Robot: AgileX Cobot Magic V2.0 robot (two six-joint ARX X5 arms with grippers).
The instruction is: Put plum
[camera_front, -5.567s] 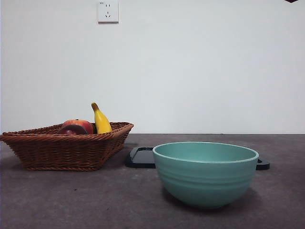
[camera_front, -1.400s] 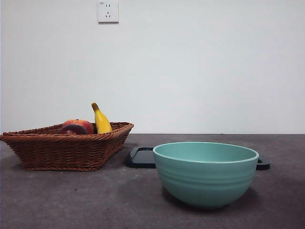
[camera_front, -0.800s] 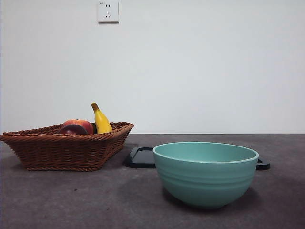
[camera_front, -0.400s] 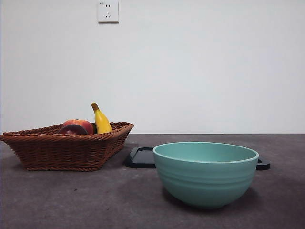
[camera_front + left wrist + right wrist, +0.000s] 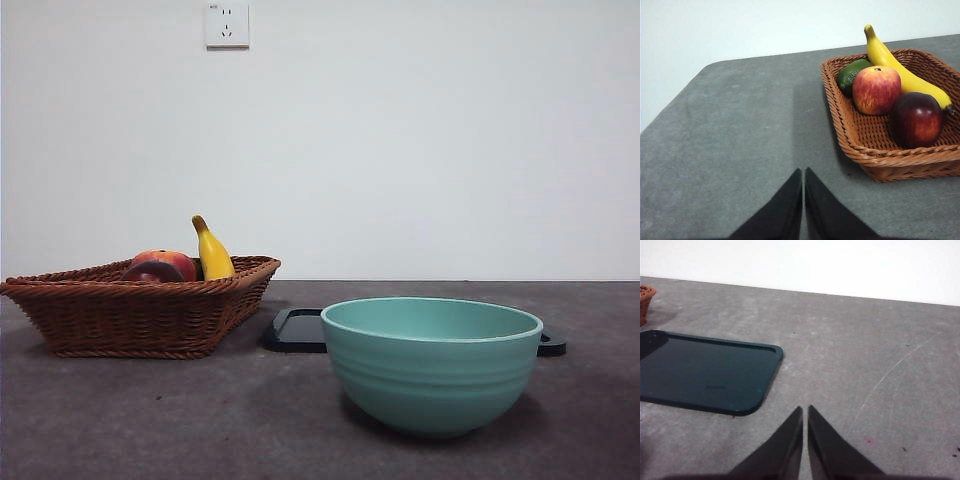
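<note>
The plum [image 5: 916,119], dark maroon and round, lies in the wicker basket [image 5: 860,135] at its near corner; in the front view only its top [image 5: 152,272] shows above the basket rim [image 5: 140,285]. My left gripper [image 5: 803,175] is shut, holds nothing, and hovers over bare table well to the side of the basket. Shut too and holding nothing, my right gripper [image 5: 805,412] hangs over grey table beside a dark tray [image 5: 705,372]. Neither arm appears in the front view.
The basket also holds a red-orange apple [image 5: 876,89], a yellow banana [image 5: 900,70] and a green fruit [image 5: 852,76]. A teal bowl [image 5: 432,362] stands at the front of the table, the dark tray [image 5: 295,330] behind it.
A dark arm tip at the top right corner 6.8 s ago has gone from the front view. Nothing else has moved.
</note>
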